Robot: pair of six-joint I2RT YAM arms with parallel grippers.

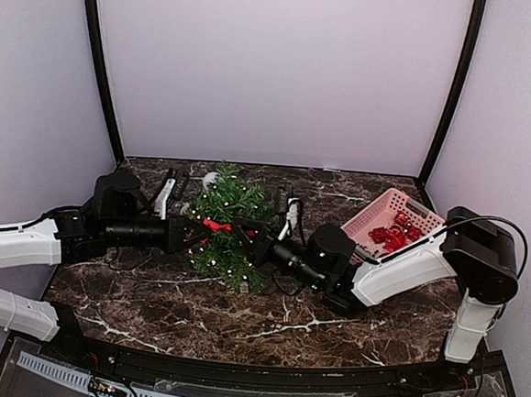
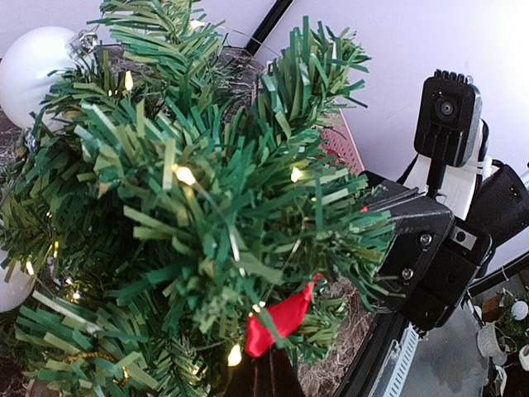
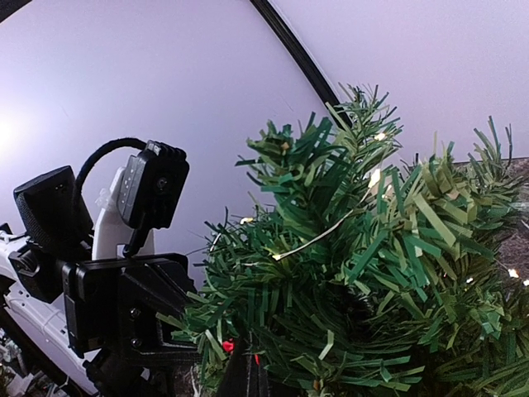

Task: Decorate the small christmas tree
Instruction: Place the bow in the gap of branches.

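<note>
The left gripper (image 2: 263, 362) is at the left side of the tree (image 1: 233, 205). Its fingers look pinched on a red bow (image 2: 283, 317), about halfway up the tree. The right gripper (image 3: 245, 368) pokes in from the other side. Its tips are hidden in the needles, so nobody can tell if they grip anything. The tree is in the middle of the table (image 1: 148, 290), between both arms. Farther off are a white ball (image 2: 33, 66) and, to the right, the basket (image 1: 421, 213).

If the bow is let go before it catches a branch, it may drop. Two arms pushing could tip the tree or bump each other.
</note>
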